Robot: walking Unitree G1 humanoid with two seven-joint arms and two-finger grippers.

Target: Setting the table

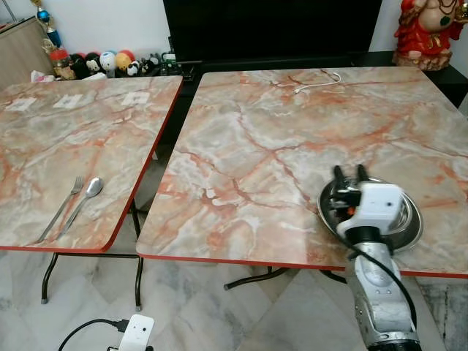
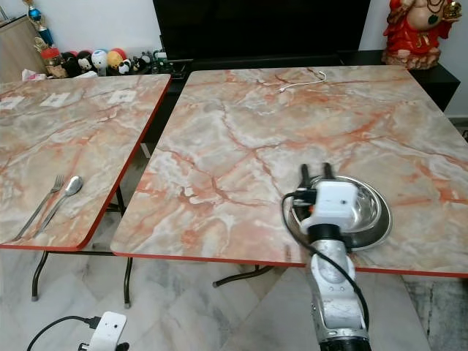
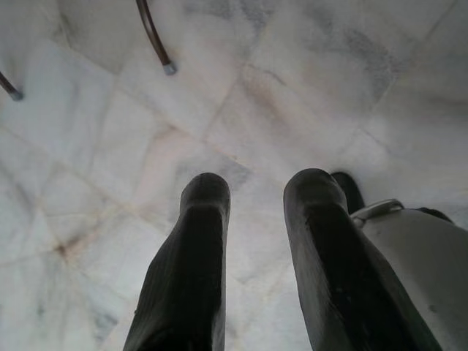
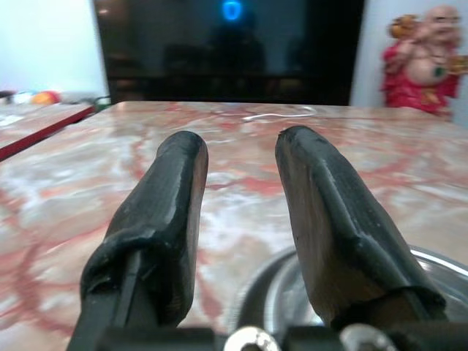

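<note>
Right gripper [image 1: 350,172] out over the near right part of the larger pink-and-orange marbled table [image 1: 292,131], two black fingers parted with a clear gap, clasping nothing. Fingertips [image 4: 183,150] well above the level of the shallow round silver metal plate [image 2: 369,208], not touching its rim. Plate resting flat on that table, close to its near red edge, partly covered by the white wrist housing and silver arm.

Left gripper [image 3: 256,197] hanging low over pale marble floor tiles [image 3: 241,95], fingers apart, nothing between them. Two dark metal table-leg tips on the tiles beyond.

Two marbled tables side by side with a narrow gap between. One silver fork [image 1: 60,207] and one silver spoon [image 1: 82,202] lying parallel, just beside each other, near the front edge of the left-hand table [image 1: 73,139]. One plate. One thin white cable [image 1: 316,84] coiled loosely at the far side of the larger table. One red and gold figurine [image 1: 428,33] behind its far right corner.
</note>
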